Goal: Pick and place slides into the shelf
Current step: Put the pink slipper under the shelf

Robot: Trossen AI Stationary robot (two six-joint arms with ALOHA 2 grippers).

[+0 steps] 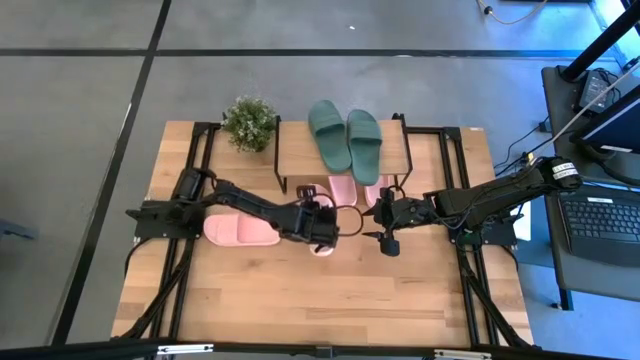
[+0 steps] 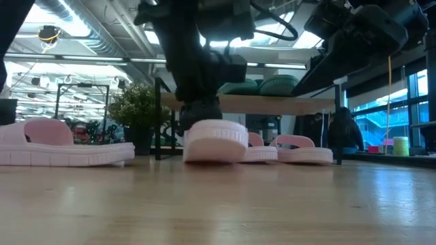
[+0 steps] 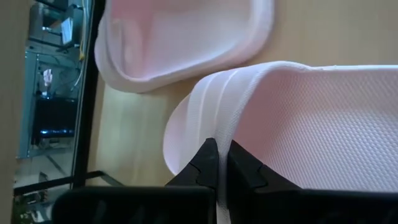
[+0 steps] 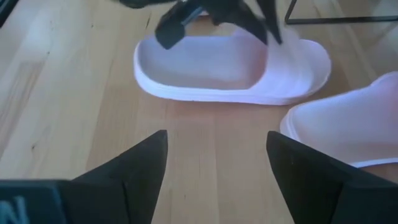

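My left gripper (image 1: 322, 228) is at the table's middle, shut on a light pink slide (image 2: 214, 141) that is held just off the wood in front of the shelf (image 1: 300, 150). My right gripper (image 4: 216, 155) hangs open just to the right of it, fingers empty and pointing at that slide (image 4: 230, 68). Two more pink slides (image 2: 300, 151) lie on the table under the shelf's board. A further pink slide (image 1: 240, 230) lies sole-down at the left. A dark green pair (image 1: 345, 140) rests on top of the shelf. My left gripper pinches the ribbed white edge of the strap (image 3: 214, 134) between its two fingers (image 3: 202, 165). The fingers slant down onto it from the table's left. In the low view the slide's near end is off the table, and the slide is tilted.
A small potted plant (image 1: 248, 122) stands at the shelf's left end. The shelf's thin black legs (image 1: 278, 175) frame the space under the board. Open wood stretches along the table's near side (image 1: 320, 300). A desk with a laptop (image 1: 600, 220) stands off to the right.
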